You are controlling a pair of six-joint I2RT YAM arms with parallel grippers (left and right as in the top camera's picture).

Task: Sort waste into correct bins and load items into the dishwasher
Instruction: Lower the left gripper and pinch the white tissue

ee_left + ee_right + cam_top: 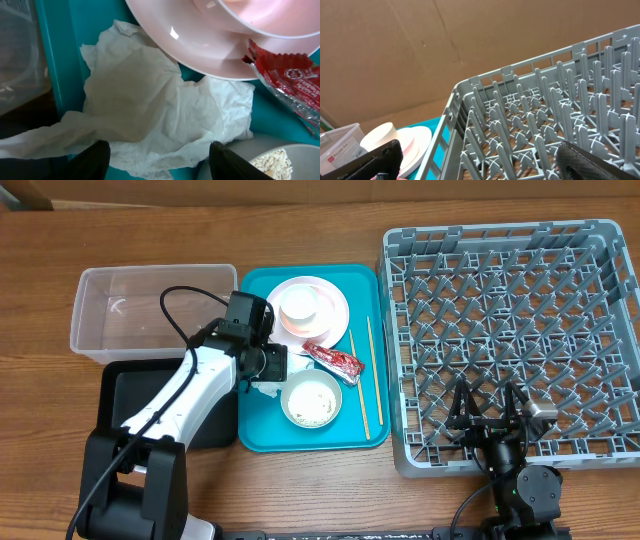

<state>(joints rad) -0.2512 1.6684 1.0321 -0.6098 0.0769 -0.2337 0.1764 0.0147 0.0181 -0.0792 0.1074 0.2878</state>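
The crumpled white napkin lies flat on the teal serving tray, and my left gripper stands open over it, one black finger at each side of its near edge. The pink plate carries the white cup. Just below the plate lies the red wrapper. Loose rice fills the white bowl. Two chopsticks rest along the tray's right side. My right gripper hangs open and empty above the front edge of the grey dish rack.
A clear tub stands left of the teal tray, with the black tray in front of it, partly under my left arm. In the right wrist view the rack's pegs fill the foreground.
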